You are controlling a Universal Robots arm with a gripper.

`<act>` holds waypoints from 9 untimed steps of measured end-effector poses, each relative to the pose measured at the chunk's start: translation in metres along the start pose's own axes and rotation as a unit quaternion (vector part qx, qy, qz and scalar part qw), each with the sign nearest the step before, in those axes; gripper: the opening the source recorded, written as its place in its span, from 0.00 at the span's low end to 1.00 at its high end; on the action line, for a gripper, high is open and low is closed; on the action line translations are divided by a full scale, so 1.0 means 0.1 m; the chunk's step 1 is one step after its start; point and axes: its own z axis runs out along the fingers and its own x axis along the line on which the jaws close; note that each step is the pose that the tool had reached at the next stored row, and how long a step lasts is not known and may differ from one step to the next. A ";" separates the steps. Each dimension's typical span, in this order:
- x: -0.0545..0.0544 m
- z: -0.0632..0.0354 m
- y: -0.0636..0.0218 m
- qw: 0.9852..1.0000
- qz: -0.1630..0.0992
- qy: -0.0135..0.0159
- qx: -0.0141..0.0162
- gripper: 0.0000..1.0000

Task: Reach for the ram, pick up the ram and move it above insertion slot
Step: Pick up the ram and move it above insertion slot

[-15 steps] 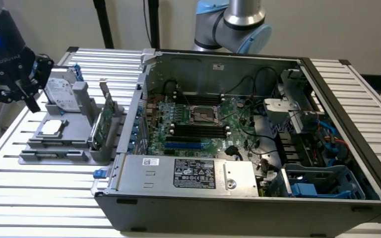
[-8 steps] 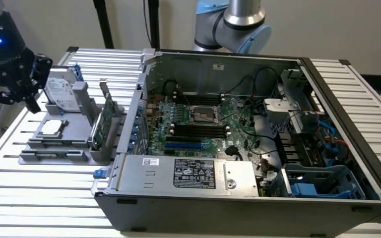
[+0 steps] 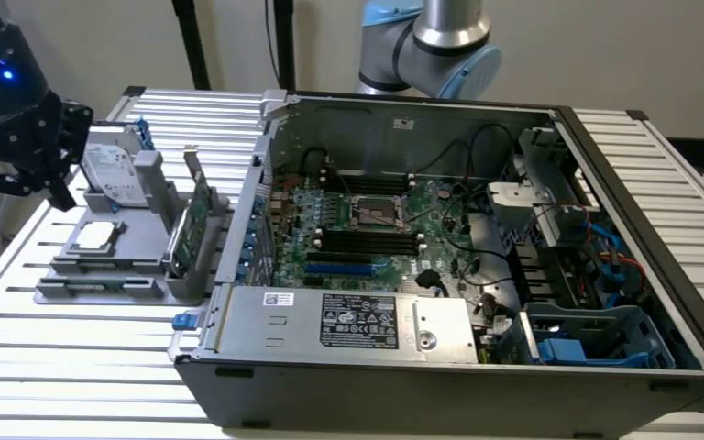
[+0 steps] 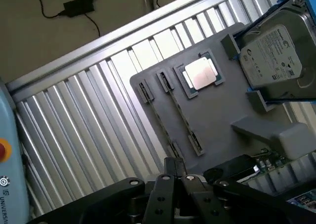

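gripper [image 4: 176,178] hangs above the holder [image 4: 222,110] with fingers pressed together and nothing between them. ram [image 4: 180,114] reads as a thin strip standing on edge in one of the holder's two long slots, apart from the gripper; which slot cannot be told. cpu [image 4: 200,75] lies in the holder beside those slots. hard drive [image 4: 271,61] stands in the holder past the cpu. case [image 3: 450,335] sits just beside the holder, on the exterior view's right.

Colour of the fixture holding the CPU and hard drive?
Grey fixture, clearest in the wrist view.
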 end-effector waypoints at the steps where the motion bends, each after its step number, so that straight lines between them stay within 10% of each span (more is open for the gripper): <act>1: 0.00 0.003 0.000 1.000 -0.009 0.000 0.000 0.11; 9: 0.00 0.024 -0.001 0.997 -0.082 0.003 0.001 0.11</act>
